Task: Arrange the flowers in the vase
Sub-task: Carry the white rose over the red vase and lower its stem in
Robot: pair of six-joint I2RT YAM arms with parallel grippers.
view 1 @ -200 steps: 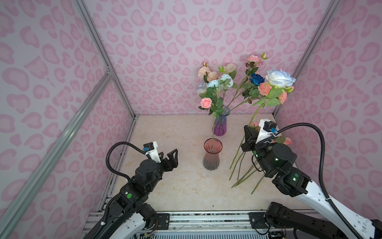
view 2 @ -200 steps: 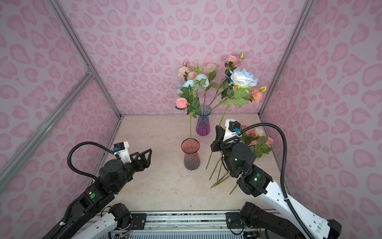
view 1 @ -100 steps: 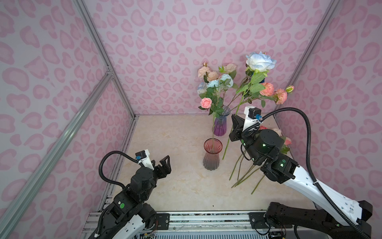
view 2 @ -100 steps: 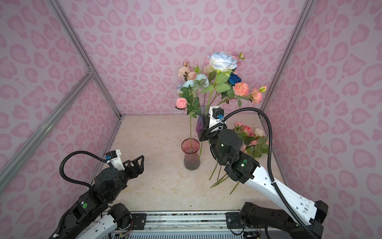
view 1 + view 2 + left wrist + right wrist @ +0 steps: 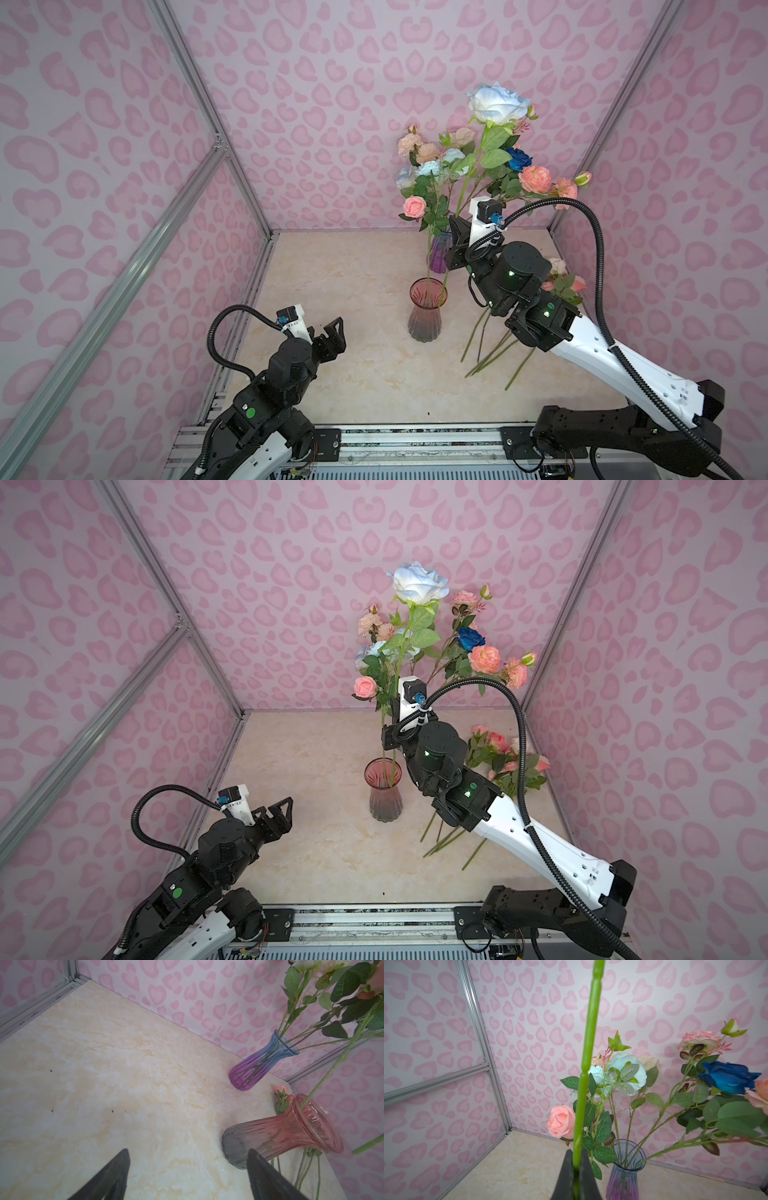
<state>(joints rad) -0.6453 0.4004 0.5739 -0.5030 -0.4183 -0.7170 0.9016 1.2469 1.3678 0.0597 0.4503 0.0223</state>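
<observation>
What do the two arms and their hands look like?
Both arms are alike: black joint housings with white link shells. A black ribbed cable loops from each to a white wrist camera bracket with a blue plug. The left arm bears a round green sticker; the right arm shows small green lights. The left hand and right hand have black, wedge-shaped fingers.

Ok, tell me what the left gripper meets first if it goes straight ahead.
Likely the bare table, then the back wall; the pink vase stands just beside that line.
</observation>
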